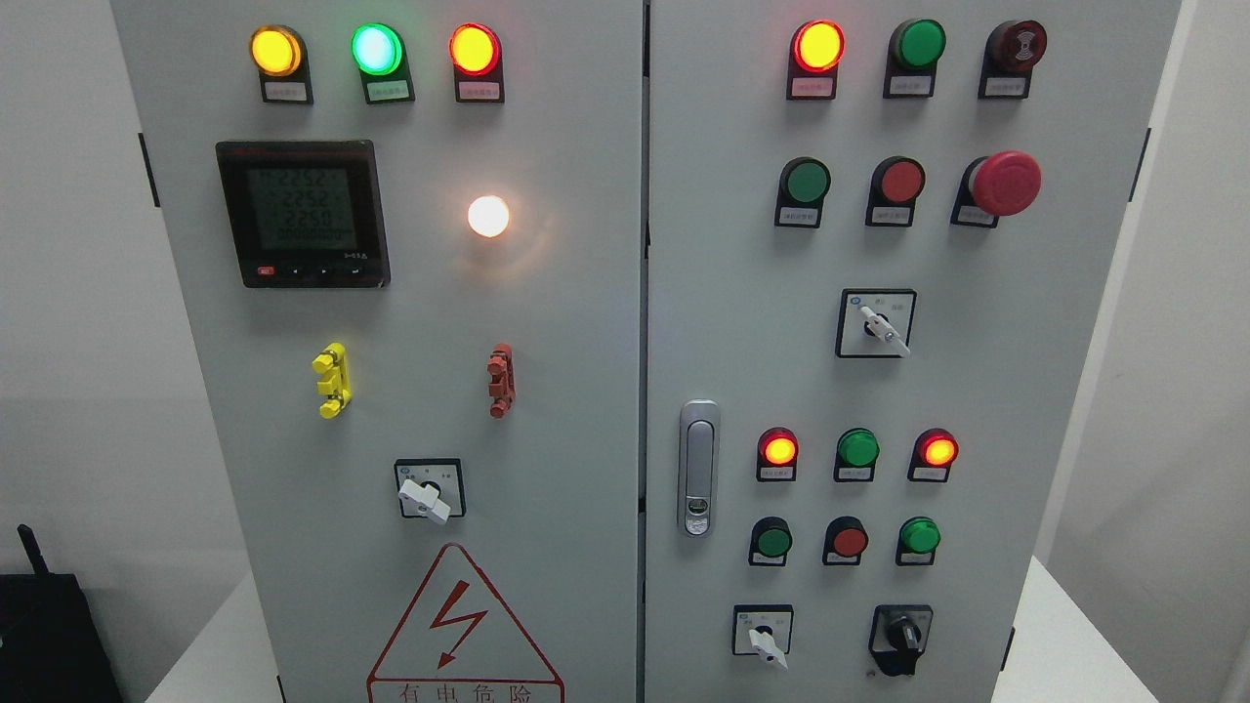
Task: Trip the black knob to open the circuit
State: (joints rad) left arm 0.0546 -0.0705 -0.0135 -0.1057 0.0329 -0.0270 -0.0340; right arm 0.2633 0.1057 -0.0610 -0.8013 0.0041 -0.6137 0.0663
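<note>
A grey electrical cabinet (586, 351) with two doors fills the head view. The black knob (901, 637) sits at the lower right of the right door, on a black base, its handle standing about upright. A white selector knob (766, 644) is just left of it. Neither of my hands nor either arm shows in the view.
The right door carries lit red lamps (818, 46), green and red push buttons, a red mushroom stop button (1006, 183), a white selector (884, 330) and a metal door latch (698, 467). The left door has a meter (303, 213), lamps, a white selector (425, 498) and a warning triangle (461, 625).
</note>
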